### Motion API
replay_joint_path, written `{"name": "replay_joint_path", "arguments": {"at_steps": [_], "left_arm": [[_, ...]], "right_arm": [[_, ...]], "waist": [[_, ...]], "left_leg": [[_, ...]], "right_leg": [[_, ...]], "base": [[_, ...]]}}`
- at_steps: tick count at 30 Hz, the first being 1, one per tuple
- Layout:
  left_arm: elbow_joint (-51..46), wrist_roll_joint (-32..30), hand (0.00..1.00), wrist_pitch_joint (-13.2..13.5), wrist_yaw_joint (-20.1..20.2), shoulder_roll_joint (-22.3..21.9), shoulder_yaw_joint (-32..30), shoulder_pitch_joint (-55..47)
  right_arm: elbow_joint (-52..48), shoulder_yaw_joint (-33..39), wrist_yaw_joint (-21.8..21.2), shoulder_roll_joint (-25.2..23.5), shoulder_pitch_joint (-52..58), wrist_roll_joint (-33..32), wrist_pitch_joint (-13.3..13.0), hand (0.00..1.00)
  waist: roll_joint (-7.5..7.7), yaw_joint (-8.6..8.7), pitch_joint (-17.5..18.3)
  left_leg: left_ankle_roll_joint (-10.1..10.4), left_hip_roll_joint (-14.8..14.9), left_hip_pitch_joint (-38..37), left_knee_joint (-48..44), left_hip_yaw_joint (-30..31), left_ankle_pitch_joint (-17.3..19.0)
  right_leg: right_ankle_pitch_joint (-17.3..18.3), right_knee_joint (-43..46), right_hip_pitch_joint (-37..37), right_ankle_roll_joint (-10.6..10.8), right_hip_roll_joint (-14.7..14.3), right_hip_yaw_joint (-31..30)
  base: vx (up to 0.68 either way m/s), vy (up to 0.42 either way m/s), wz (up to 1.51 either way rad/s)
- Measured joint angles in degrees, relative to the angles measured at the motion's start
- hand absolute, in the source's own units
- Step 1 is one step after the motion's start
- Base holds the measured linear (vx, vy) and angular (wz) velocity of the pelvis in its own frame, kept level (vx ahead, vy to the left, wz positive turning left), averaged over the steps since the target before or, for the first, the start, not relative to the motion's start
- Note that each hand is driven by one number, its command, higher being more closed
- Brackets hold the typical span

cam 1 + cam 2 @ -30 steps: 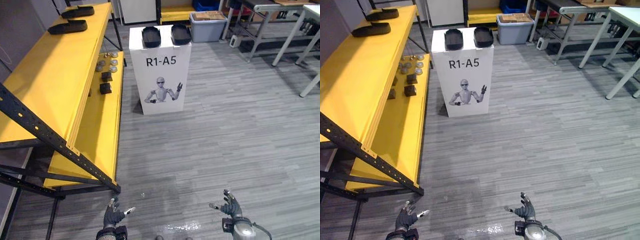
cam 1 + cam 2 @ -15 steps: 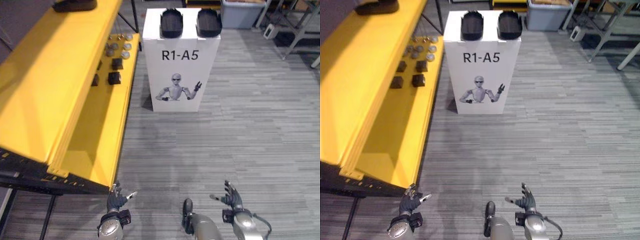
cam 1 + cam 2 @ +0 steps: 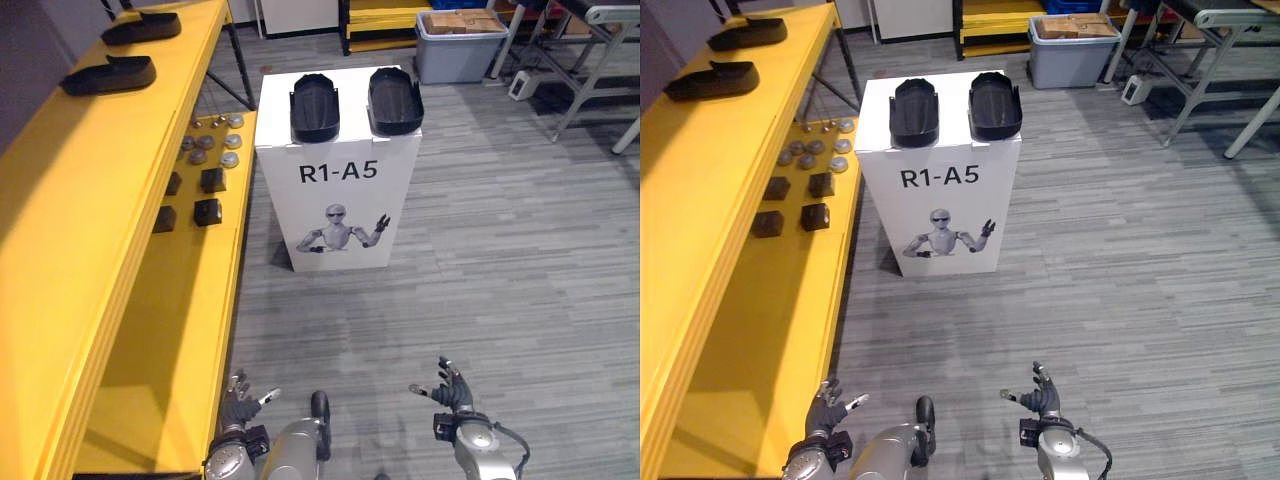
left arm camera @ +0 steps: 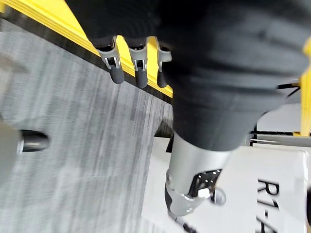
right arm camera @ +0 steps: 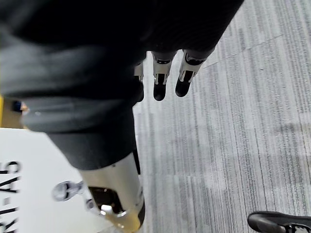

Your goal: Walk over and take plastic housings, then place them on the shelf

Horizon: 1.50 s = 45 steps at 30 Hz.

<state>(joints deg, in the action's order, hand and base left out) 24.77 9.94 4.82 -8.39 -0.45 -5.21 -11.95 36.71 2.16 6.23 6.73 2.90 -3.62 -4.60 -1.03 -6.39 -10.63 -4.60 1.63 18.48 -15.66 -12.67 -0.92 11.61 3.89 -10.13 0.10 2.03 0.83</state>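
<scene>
Lying atop the white box (image 3: 340,205) are two black oval housings (image 3: 316,106) (image 3: 395,100); left robot hand (image 3: 238,405) and right robot hand (image 3: 450,392) splay empty.

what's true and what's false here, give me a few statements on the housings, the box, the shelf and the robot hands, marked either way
1. Two black oval plastic housings lie on top of the white rectangular box. True.
2. The left robot hand grips a housing. False: it and the right robot hand are open and empty.
3. The yellow metal shelf has a bare top level. False: two black housings lie at its far end.
4. Small black blocks and silver discs sit on its lower level. True.
</scene>
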Motion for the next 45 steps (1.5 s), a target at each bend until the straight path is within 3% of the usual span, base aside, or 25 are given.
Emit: {"name": "replay_joint_path", "arguments": {"at_steps": [1, 2, 3, 4, 7, 8, 11, 12, 13, 14, 15, 16, 18, 20, 21, 22, 23, 24, 26, 27, 28, 29, 31, 38, 45], "left_arm": [[0.14, 0.00, 0.00, -0.19, 0.16, -0.23, 0.08, 0.14], [0.37, 0.02, 0.00, -0.48, 0.17, -0.24, 0.11, -0.62], [0.71, 0.02, 0.00, -0.55, 0.16, -0.02, 0.29, -0.78], [1.26, 0.03, 0.00, -0.70, 0.06, 0.97, 1.46, -0.99], [1.14, 0.06, 0.00, -0.92, -0.20, 2.25, 3.44, -0.72], [1.16, 0.07, 0.00, -0.92, -0.20, 2.44, 3.47, -0.54], [1.26, 0.06, 0.00, -1.00, -0.20, 3.15, 3.30, 0.85], [1.21, 0.05, 0.00, -0.98, -0.19, 3.42, 3.16, 1.62], [1.21, 0.04, 0.00, -0.98, -0.20, 3.61, 3.13, 1.73], [1.20, 0.04, 0.00, -0.95, -0.22, 4.02, 3.02, 1.52], [1.21, 0.01, 0.00, -0.96, -0.19, 4.19, 2.86, 1.24], [2.04, 0.02, 0.00, -1.13, -0.26, 3.29, 2.08, 0.64], [1.68, -0.01, 0.00, -0.97, -0.21, 1.71, 2.06, 0.14], [0.98, 0.00, 0.00, -1.05, -0.12, -0.63, 0.96, 0.29], [0.96, 0.00, 0.00, -1.05, -0.11, -1.57, 1.06, 0.07], [0.96, 0.00, 0.00, -1.12, 0.07, -2.24, 1.22, -0.07], [0.93, 0.01, 0.00, -1.14, 0.09, -2.22, 2.03, -0.11], [0.92, 0.01, 0.00, -1.14, 0.09, -2.19, 2.30, -0.13], [0.94, 0.02, 0.00, -1.12, 0.04, -2.27, 2.14, -0.09], [1.16, 0.01, 0.00, -1.09, -0.01, -2.54, 2.17, 0.04], [1.88, 0.00, 0.00, -1.10, 0.08, -2.56, 2.16, 0.08], [2.57, 0.00, 0.00, -1.11, -0.01, -2.19, 2.03, 0.89], [2.72, -0.01, 0.00, -1.09, 0.00, -1.62, 2.01, 0.95], [3.70, -0.04, 0.00, -1.10, -0.02, 1.03, 1.43, 0.21], [3.66, -0.06, 0.00, -1.11, 0.36, 1.42, 0.58, -2.65]], "right_arm": [[0.43, 0.14, 0.00, 0.17, -0.06, 0.21, 0.02, 0.00], [1.25, -0.03, -0.20, -0.18, -0.12, 1.26, 0.05, 0.00], [1.24, -0.03, -0.28, -0.45, -0.12, 1.40, 0.05, 0.00], [1.31, -0.26, -0.50, -0.85, 0.50, 1.91, 0.05, 0.00], [0.45, -0.56, -0.78, -0.91, 2.82, 2.20, 0.04, 0.00], [0.42, -0.56, -0.79, -0.93, 3.02, 2.21, 0.03, 0.00], [0.94, -0.31, -0.78, -0.80, 3.73, 2.19, 0.06, 0.00], [0.98, -0.17, -0.77, -0.81, 3.43, 2.19, 0.05, 0.00], [0.97, -0.18, -0.78, -0.83, 3.38, 2.19, 0.05, 0.00], [0.97, -0.18, -0.77, -0.85, 3.45, 2.19, 0.05, 0.00], [0.97, -0.19, -0.78, -0.85, 3.59, 2.19, 0.04, 0.00], [1.48, 0.11, -0.77, 0.07, 3.66, 2.19, 0.14, 0.00], [0.45, 0.14, -0.76, -0.01, 3.22, 2.15, 0.24, 0.00], [-2.26, -0.09, -0.75, -0.29, 3.93, 1.39, 0.19, 0.00], [-2.93, -0.16, -0.73, -0.52, 4.09, 0.80, 0.13, 0.00], [-3.91, -0.22, -0.65, -1.41, 4.13, 0.10, 0.10, 0.00], [-4.58, 0.13, -0.57, -1.55, 4.19, -0.66, -0.06, 0.00], [-4.53, 0.17, -0.51, -1.58, 4.15, -0.67, -0.10, 0.00], [-4.41, 1.29, -0.40, -2.12, 4.11, -0.68, -0.07, 0.00], [-4.23, 2.30, 0.05, -2.13, 4.74, -0.63, -0.04, 0.00], [-3.61, 2.63, 0.07, -2.17, 5.15, -0.60, 0.01, 0.00], [-3.74, 3.20, 0.08, -2.97, 6.03, -0.58, 0.06, 0.00], [-3.62, 4.08, 0.20, -3.46, 8.51, -0.58, 0.06, 0.00], [-3.97, 7.37, 1.51, -3.58, 8.42, -0.68, 0.10, 0.00], [-23.80, 14.93, 3.02, -0.35, 10.31, -1.84, 0.48, 0.00]], "waist": [[-0.01, -0.03, -0.01], [0.19, -0.10, -0.12], [0.27, 0.09, -0.17], [0.52, 1.19, -0.26], [0.50, 2.76, -0.25], [0.46, 2.79, -0.24], [0.34, 4.33, -0.57], [0.28, 4.48, -0.68], [0.48, 4.50, -0.64], [1.31, 4.32, -0.35], [1.87, 4.28, -0.10], [0.53, 4.88, 0.47], [-0.51, 4.76, 0.88], [-1.51, 5.03, 0.05], [-1.73, 4.14, -0.14], [-1.24, 3.06, -0.47], [-0.64, 2.52, -0.61], [-0.46, 2.39, -0.66], [-0.46, 2.18, -0.72], [-1.74, 2.17, 0.08], [-2.30, 2.43, 0.59], [-1.14, 2.64, 0.75], [0.07, 2.54, 1.78], [0.51, 2.61, 3.11], [0.87, 4.27, 4.07]], "left_leg": [[0.11, -0.13, -0.59, -0.26, -0.31, 1.04], [0.00, -0.77, -4.30, 0.67, -1.18, 3.16], [-0.18, -1.27, -6.25, 1.26, -1.14, 3.90], [-0.40, -2.38, -10.15, 2.33, -0.43, 5.45], [-0.42, -3.70, -17.82, 4.91, 2.14, 8.60], [-0.35, -3.70, -18.92, 5.64, 2.61, 8.98], [0.24, -2.66, -23.55, 7.67, 6.80, 9.89], [2.04, -1.48, -25.34, 8.24, 8.23, 10.99], [3.05, -1.14, -26.04, 8.31, 8.59, 11.60], [5.45, -0.84, -28.01, 8.30, 9.26, 13.18], [6.51, -0.86, -29.07, 8.07, 9.62, 14.19], [7.51, 1.15, -30.79, 6.16, 11.04, 16.76], [8.01, 4.49, -27.21, -2.80, 11.00, 16.57], [9.75, 9.05, -17.92, -24.39, 10.41, 13.48], [10.88, 11.94, -14.13, -33.73, 9.26, 11.60], [11.09, 13.66, -10.73, -40.01, 6.89, 12.25], [11.10, 13.81, -8.33, -39.73, 4.93, 13.33], [11.09, 13.75, -7.49, -37.57, 4.03, 13.55], [11.00, 13.30, -7.00, -23.39, 1.65, 13.52], [10.21, 11.95, -9.39, -4.55, 2.05, 7.65], [9.69, 11.79, -10.50, -0.68, 2.07, 4.58], [9.37, 10.48, -12.30, 1.98, 1.69, 4.02], [8.56, 8.00, -15.43, 6.82, 0.51, 2.81], [7.53, 4.96, -20.45, 15.18, -2.24, 0.89], [7.72, 4.68, -22.94, 18.59, -4.65, 0.56]], "right_leg": [[0.64, 3.72, 1.36, 0.80, 0.42, -0.01], [1.86, 19.35, 6.47, 4.70, 1.45, 0.22], [0.92, 26.91, 8.85, 6.84, 2.28, 0.87], [-1.10, 40.73, 13.88, 10.33, 4.33, 2.05], [0.12, 50.23, 22.55, 7.82, 8.31, 8.06], [0.57, 48.85, 24.40, 7.05, 8.72, 9.41], [0.09, 29.12, 27.85, 6.34, 7.81, 12.61], [-3.20, 16.60, 28.29, 4.87, 5.85, 10.85], [-5.37, 12.01, 28.06, 4.91, 5.07, 10.08], [-10.95, 5.70, 27.97, 4.66, 4.40, 8.33], [-13.88, 4.98, 28.03, 3.62, 4.30, 7.29], [-18.68, 10.21, 28.10, 0.47, 3.28, 7.89], [-15.29, 11.34, 26.77, -1.19, 1.33, 9.54], [-14.24, 7.69, 21.42, -2.48, -1.74, 11.49], [-14.09, 5.41, 18.26, -3.10, -3.42, 11.56], [-13.59, 3.36, 15.09, -4.02, -4.28, 10.87], [-13.37, 1.74, 13.01, -4.31, -4.16, 10.29], [-13.36, 0.73, 12.05, -4.29, -4.05, 10.04], [-13.43, -1.09, 9.50, -3.97, -3.54, 9.28], [-13.24, -0.92, 9.56, -2.99, -3.69, 9.30], [-12.35, -1.00, 9.18, -1.79, -3.92, 8.98], [-12.05, -0.85, 8.89, -1.17, -2.60, 8.95], [-11.08, -0.68, 8.24, 0.27, -0.51, 8.44], [-10.17, -0.56, 8.17, 1.73, 1.47, 6.01], [-10.20, -0.62, 8.58, 1.82, 0.98, 3.53]], "base": [[0.34, 0.122, -0.19], [0.33, 0.136, -0.23], [0.50, 0.215, -0.06], [0.43, 0.177, 0.25], [0.45, 0.115, 0.46], [0.45, 0.041, 0.43], [0.54, -0.065, 0.74], [0.54, -0.181, 0.55], [0.67, -0.269, 0.60], [0.57, -0.278, 0.39], [0.60, -0.369, 0.57], [0.48, -0.327, 0.43], [0.64, -0.414, 0.41], [0.58, -0.360, 0.35], [0.36, -0.206, -0.18], [0.39, -0.195, -0.38], [0.35, -0.154, -0.38], [0.29, -0.067, -0.30], [0.37, 0.039, -0.37], [0.46, 0.183, -0.47], [0.40, 0.225, -0.36], [0.27, 0.192, -0.03], [0.15, 0.130, 0.04], [0.10, 0.109, -0.12], [0.05, 0.032, -0.17]]}}
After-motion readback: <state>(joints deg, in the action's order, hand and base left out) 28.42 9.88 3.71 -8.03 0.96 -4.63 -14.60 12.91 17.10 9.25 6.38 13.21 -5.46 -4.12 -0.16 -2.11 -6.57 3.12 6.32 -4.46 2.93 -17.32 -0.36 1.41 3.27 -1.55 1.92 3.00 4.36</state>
